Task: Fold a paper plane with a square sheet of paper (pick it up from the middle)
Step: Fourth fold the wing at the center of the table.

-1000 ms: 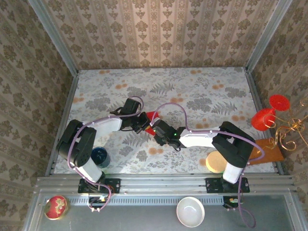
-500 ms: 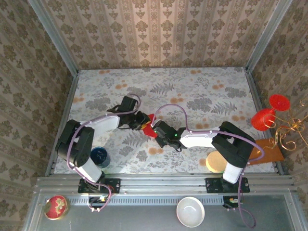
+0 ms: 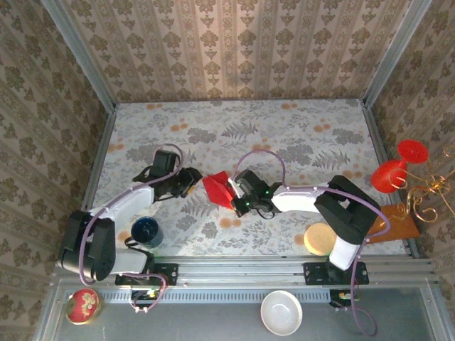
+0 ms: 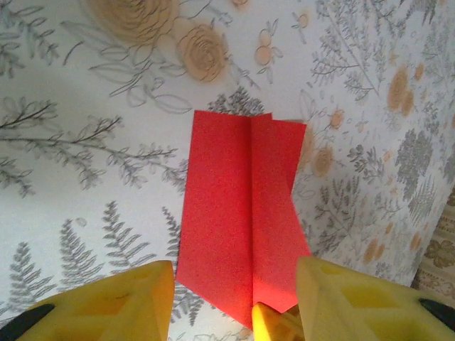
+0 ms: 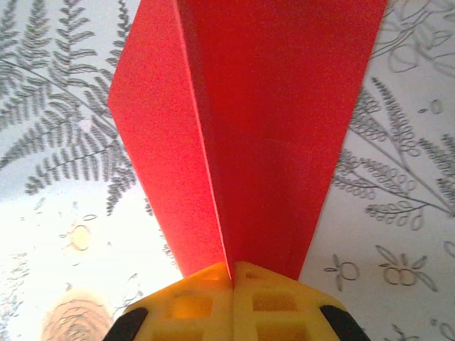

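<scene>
From above, the creased red sheet of paper [image 3: 215, 187] sits near the middle of the floral table [image 3: 306, 149], pinched at one end by the right gripper [image 3: 230, 195]. The left gripper [image 3: 190, 177] is just beside it, not touching. At the left wrist, the yellow fingers [image 4: 121, 302] are spread and grip nothing, with the sheet [image 4: 234, 213] beyond them. At the right wrist, the jaws are clamped on the sheet's [image 5: 249, 106] fold.
</scene>
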Controlling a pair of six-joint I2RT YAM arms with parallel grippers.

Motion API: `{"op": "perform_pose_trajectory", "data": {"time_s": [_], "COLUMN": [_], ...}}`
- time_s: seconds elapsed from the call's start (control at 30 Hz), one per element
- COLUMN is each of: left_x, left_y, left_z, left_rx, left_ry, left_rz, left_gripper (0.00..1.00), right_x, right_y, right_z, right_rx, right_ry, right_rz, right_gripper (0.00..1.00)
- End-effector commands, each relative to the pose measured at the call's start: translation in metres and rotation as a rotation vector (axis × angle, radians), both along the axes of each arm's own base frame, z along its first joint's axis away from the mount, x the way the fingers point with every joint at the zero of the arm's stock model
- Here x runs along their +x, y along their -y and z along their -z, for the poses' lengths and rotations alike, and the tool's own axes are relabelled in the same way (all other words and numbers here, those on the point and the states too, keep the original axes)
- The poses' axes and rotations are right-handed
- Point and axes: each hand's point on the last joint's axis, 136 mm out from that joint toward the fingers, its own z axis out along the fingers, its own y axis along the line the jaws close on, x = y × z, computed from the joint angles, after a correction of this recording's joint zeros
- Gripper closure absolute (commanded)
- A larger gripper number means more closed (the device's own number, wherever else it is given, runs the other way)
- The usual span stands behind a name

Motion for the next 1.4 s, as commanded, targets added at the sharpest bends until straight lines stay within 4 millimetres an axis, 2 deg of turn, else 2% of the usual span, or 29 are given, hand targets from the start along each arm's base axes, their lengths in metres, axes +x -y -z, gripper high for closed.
{"op": "perform_pose_trajectory", "data": {"time_s": [0.0,0.23,0.5,0.8,1.1,1.37], "left_x": [-0.005,-0.022,-0.032,-0.035,-0.035,-0.026], "left_y": [0.006,0.039,0.067,0.073,0.076,0.085], "left_z": [-0.003,0.005,0.019,0.028,0.034,0.036], "left_rx": [-0.016,-0.025,-0.026,-0.014,0.000,0.017], "left_ry": [0.041,0.064,0.072,0.067,0.081,0.088], "left_rz": [0.014,0.125,0.207,0.228,0.259,0.304], "left_gripper": [0.51,0.50,0.51,0.52,0.53,0.53], "right_x": [-0.011,-0.008,-0.008,-0.007,-0.003,-0.003], "right_y": [-0.012,-0.016,-0.018,-0.015,-0.013,-0.013], "right_z": [-0.006,-0.012,-0.001,0.008,0.007,0.007], "right_rx": [0.114,0.214,0.256,0.286,0.360,0.366], "right_ry": [-0.125,-0.265,-0.389,-0.474,-0.510,-0.512], "right_rz": [-0.026,-0.014,0.003,0.050,0.068,0.067], "right_gripper": [0.95,0.95,0.94,0.93,0.93,0.93]}}
